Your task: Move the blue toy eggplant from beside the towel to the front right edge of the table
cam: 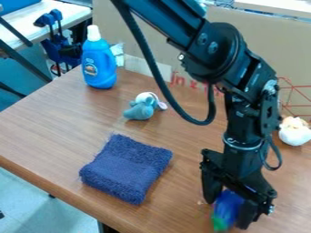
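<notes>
One black robot hand (226,213) hangs low over the near part of the tabletop (36,132), fingers pointing down. It holds one blue thing (229,204) with a green lower end, pinched between its two fingers; whether the thing touches the wood cannot be told.

To the left of the hand, near the tabletop's near edge and well apart from the hand, one dark blue cloth (128,167) lies folded, its pile shaggy.

Farther right, partly behind the arm (234,54), is one round white thing (295,133) with a cream top.

Beyond the cloth sits one small teal soft toy (141,109) with a white part on top and one pale tag.

Near the tabletop's far left corner stands one upright blue bottle (97,61) with one white cap. Its front carries a printed label (90,69) with a round emblem.

Along the far edge stands a tan board (255,34) with red handwritten letters, partly hidden by the arm and its cable, and thin red lines at right.
</notes>
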